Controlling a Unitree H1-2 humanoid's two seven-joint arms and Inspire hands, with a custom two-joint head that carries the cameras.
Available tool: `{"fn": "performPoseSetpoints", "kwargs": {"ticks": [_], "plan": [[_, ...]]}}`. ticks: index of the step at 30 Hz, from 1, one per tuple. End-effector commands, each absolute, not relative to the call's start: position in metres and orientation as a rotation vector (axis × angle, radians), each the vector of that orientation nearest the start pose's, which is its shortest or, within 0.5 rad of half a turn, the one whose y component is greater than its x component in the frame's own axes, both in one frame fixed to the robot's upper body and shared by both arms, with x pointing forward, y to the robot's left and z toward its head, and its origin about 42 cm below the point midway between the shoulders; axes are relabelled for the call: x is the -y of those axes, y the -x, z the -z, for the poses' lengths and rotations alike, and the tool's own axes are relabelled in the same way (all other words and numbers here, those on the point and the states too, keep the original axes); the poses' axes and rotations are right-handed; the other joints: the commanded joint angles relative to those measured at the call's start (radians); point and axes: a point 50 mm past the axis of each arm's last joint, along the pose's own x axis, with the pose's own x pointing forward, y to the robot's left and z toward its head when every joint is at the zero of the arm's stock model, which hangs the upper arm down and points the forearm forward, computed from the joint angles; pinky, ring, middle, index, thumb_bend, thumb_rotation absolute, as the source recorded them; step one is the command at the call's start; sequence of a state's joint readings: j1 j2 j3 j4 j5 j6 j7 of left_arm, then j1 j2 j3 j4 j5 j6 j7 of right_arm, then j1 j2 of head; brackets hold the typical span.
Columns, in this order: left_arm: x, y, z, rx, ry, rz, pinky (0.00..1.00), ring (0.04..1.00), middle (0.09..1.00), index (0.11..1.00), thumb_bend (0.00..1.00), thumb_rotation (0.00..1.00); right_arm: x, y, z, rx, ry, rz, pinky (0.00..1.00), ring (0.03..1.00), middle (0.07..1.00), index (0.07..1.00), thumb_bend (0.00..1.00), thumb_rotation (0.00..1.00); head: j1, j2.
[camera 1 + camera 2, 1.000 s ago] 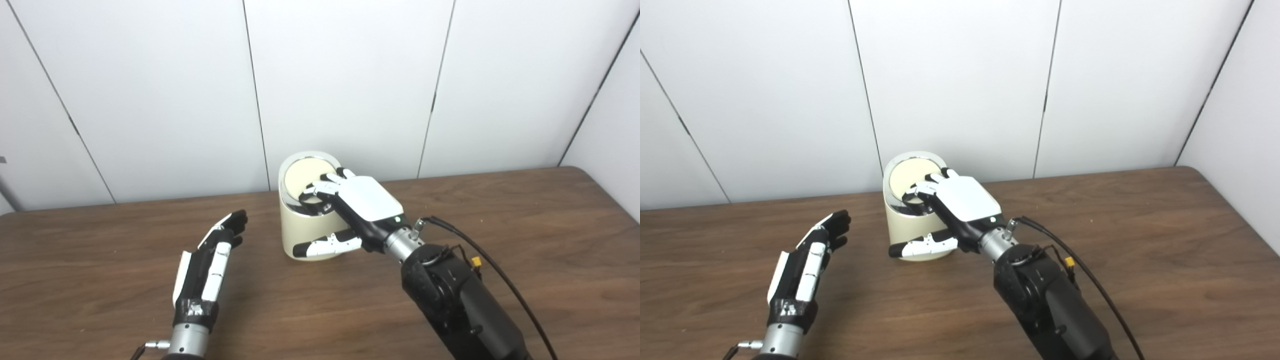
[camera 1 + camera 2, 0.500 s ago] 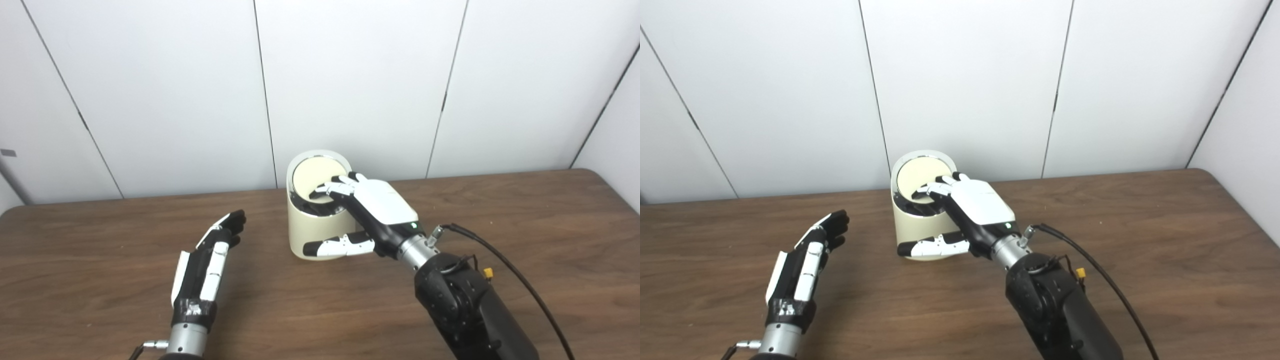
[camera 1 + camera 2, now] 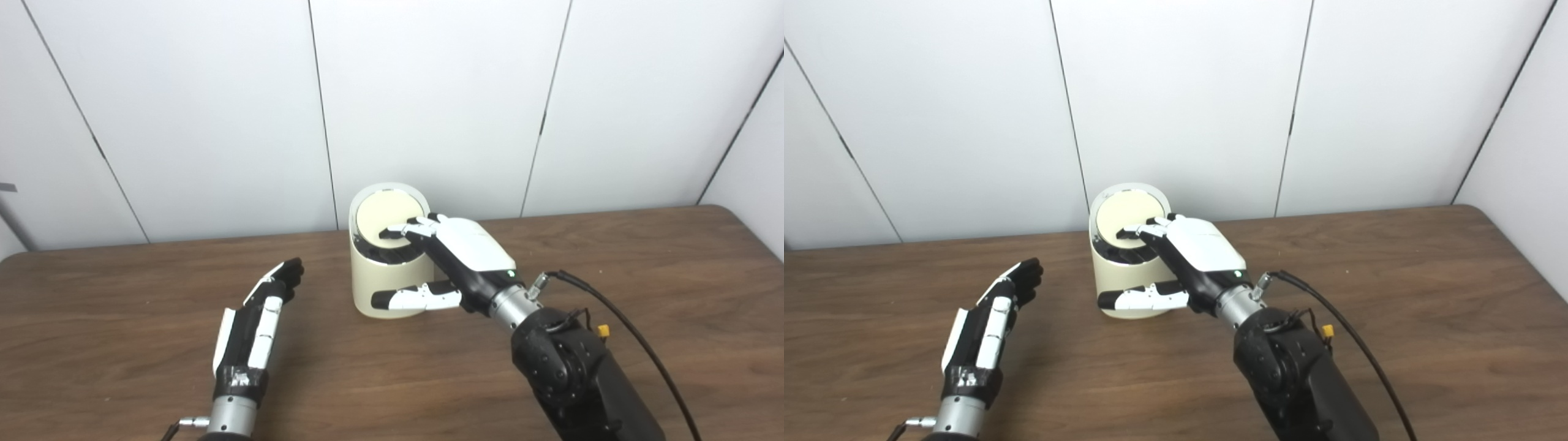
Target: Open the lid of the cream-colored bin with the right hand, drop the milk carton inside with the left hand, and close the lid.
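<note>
Meanwhile, the left hand (image 3: pixel 257 324) is kept where it was a second ago, held empty above the table (image 3: pixel 643 257) with its fingers slightly bent and close together. No milk carton can be seen anywhere; presumably it has already been dropped in. Just beside, the cream-colored bin (image 3: pixel 383 269) stands near the wall. Its lid (image 3: pixel 384 219) has been pressed nearer to flat than before. The right hand (image 3: pixel 456 257) is spread, fingertips (image 3: pixel 398 231) on the lid and thumb along the bin's front, so closing is judged nearly done.
</note>
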State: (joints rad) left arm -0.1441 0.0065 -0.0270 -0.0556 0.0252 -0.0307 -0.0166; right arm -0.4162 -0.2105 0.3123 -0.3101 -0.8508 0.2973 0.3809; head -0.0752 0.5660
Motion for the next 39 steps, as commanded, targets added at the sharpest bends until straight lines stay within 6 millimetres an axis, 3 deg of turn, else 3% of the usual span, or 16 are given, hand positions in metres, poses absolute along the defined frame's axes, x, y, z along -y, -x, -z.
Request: {"fn": "performPoseSetpoints", "kwargs": {"ticks": [1, 13, 18, 29, 36, 37, 38, 39], "plan": [[-0.189, -0.332, -0.170, 0.319, -0.038, 0.082, 0.89, 0.875, 0.854, 0.870, 0.59, 0.92, 0.152, -0.355, -0.285, 0.418, 1.082, -0.261, 0.98, 0.908, 0.833, 0.829, 0.83, 0.91, -0.001, 0.000], [-0.187, -0.333, -0.167, 0.327, -0.034, 0.083, 0.87, 0.879, 0.853, 0.868, 0.56, 0.91, 0.160, -0.349, -0.291, 0.537, 0.988, -0.088, 0.89, 0.944, 0.906, 0.919, 0.77, 0.89, 0.004, -0.009], [-0.187, -0.333, -0.167, 0.331, -0.037, 0.082, 0.85, 0.870, 0.854, 0.865, 0.55, 0.92, 0.165, -0.347, -0.295, 0.567, 0.945, -0.033, 0.95, 0.973, 0.937, 0.952, 0.76, 0.93, 0.005, -0.009], [-0.187, -0.333, -0.167, 0.329, -0.030, 0.082, 0.85, 0.866, 0.851, 0.860, 0.56, 0.90, 0.168, -0.343, -0.296, 0.576, 0.933, -0.008, 0.92, 0.954, 0.936, 0.949, 0.79, 0.96, 0.006, -0.012], [-0.187, -0.332, -0.167, 0.334, -0.034, 0.081, 0.85, 0.871, 0.852, 0.866, 0.56, 0.91, 0.171, -0.341, -0.290, 0.567, 0.905, 0.015, 0.88, 0.937, 0.909, 0.914, 0.79, 0.91, 0.009, -0.012], [-0.187, -0.332, -0.167, 0.332, -0.032, 0.081, 0.86, 0.873, 0.853, 0.866, 0.56, 0.91, 0.175, -0.340, -0.284, 0.564, 0.845, 0.021, 0.86, 0.919, 0.895, 0.889, 0.71, 0.88, 0.012, -0.013], [-0.187, -0.332, -0.168, 0.331, -0.028, 0.082, 0.86, 0.873, 0.853, 0.866, 0.56, 0.91, 0.180, -0.339, -0.276, 0.559, 0.774, 0.032, 0.86, 0.916, 0.892, 0.884, 0.70, 0.88, 0.012, -0.013], [-0.187, -0.332, -0.168, 0.330, -0.028, 0.081, 0.87, 0.875, 0.854, 0.867, 0.56, 0.90, 0.185, -0.337, -0.268, 0.557, 0.709, 0.047, 0.81, 0.890, 0.874, 0.860, 0.59, 0.85, 0.012, -0.011]]}}
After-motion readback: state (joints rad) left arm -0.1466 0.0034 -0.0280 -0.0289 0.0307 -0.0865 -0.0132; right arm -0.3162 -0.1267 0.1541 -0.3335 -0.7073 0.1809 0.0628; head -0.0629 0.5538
